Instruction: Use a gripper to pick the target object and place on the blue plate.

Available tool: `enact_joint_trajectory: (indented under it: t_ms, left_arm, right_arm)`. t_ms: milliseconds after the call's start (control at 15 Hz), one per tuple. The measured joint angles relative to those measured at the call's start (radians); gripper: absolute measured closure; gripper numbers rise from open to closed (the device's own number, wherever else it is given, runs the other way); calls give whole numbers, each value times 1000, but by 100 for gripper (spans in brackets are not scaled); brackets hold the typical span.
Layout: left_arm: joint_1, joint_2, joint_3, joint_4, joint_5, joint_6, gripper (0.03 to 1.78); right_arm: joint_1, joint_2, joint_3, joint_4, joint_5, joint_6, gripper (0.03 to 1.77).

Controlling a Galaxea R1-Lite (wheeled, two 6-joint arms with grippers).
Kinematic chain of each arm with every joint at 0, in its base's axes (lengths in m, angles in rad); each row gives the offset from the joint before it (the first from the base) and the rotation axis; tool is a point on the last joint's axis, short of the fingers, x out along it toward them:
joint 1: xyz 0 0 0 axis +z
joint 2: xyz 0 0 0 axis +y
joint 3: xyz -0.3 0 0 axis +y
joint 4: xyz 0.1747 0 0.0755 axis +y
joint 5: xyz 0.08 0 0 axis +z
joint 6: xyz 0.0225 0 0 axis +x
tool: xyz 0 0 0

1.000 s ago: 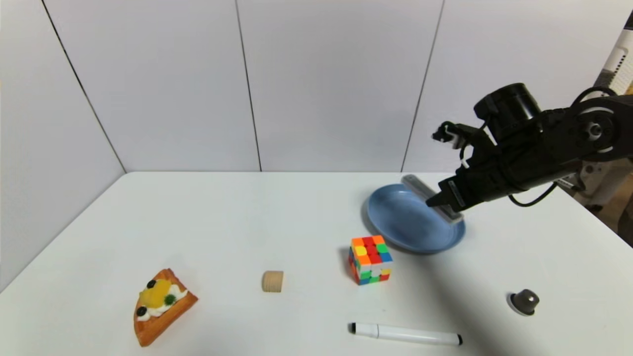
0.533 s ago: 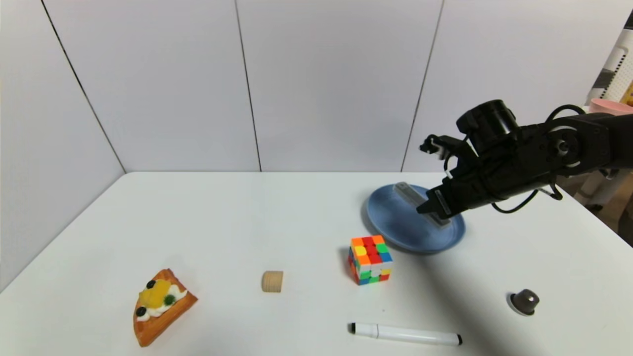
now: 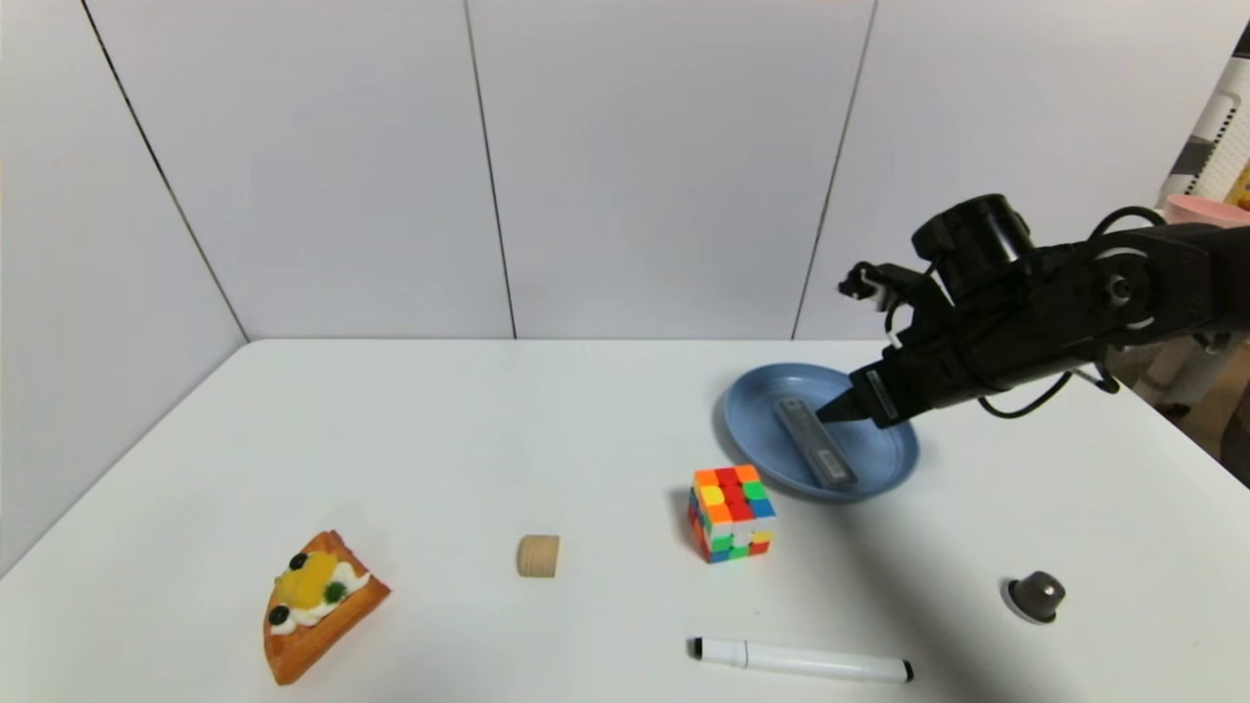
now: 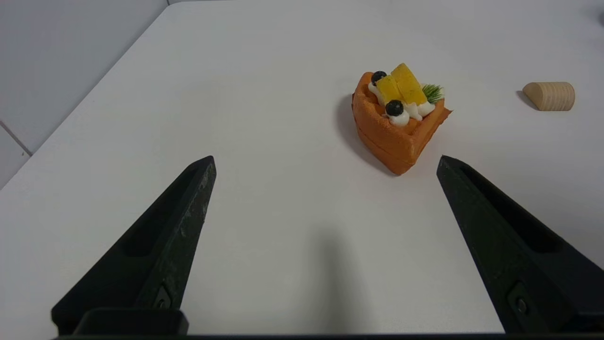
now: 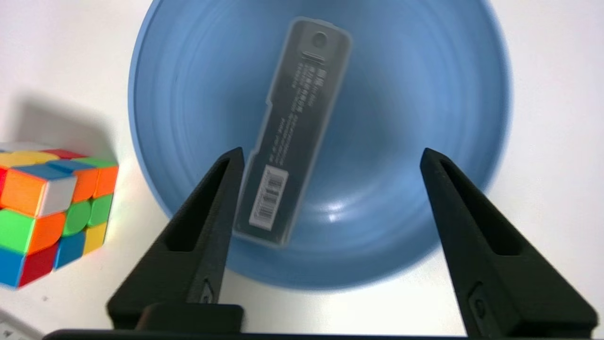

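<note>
The grey bar point(image 3: 815, 442) with its white label lies flat inside the blue plate point(image 3: 771, 451), free of any grip. In the right wrist view the grey bar point(image 5: 295, 130) rests across the blue plate point(image 5: 424, 94), close beside one finger. My right gripper point(image 3: 848, 407) hovers just above the plate's right part and is open; seen from its wrist, the right gripper point(image 5: 330, 158) has nothing between its jaws. My left gripper point(image 4: 325, 163) is open over bare table at the left.
A colourful cube point(image 3: 731, 512) stands just left-front of the plate. A white marker point(image 3: 803, 659), a dark knob point(image 3: 1035, 596), a wooden cylinder point(image 3: 538, 555) and a cake slice point(image 3: 314, 600) lie nearer the front. A pink bowl point(image 3: 1206, 207) sits beyond the table's right.
The right gripper carried the grey bar over the plate, opened, and the bar dropped flat into the plate. The gripper is still low over the plate.
</note>
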Motion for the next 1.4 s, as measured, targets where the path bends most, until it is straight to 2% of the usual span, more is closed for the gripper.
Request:
enact_joint_trajectory:
  t_ms: [267,467,600,733,867,1067,1267,1400]
  left_arm:
    - [0,0,0,0,0,0,12]
    - [0,0,0,0,0,0,12]
    - [0,0,0,0,0,0,12]
    - [0,0,0,0,0,0,12]
    - [0,0,0,0,0,0,12]
    - [0,0,0,0,0,0,12]
    - [0,0,0,0,0,0,12]
    - [0,0,0,0,0,0,12]
  right_arm:
    - [-55,-197,144,0,-2,4,32]
    - [-131,-457,377,-49,-5,6,25]
    - [-192,-652,574,-135,-25,20,21]
    - [-237,-863,801,-257,-68,65,18]
    - [-266,-1069,1003,-377,-110,109,16]
    - [-282,-1352,1232,-489,-137,135,14]
    - [-266,-1605,1354,-450,-136,140,12]
    - [-254,-1740,1380,-402,-111,144,12]
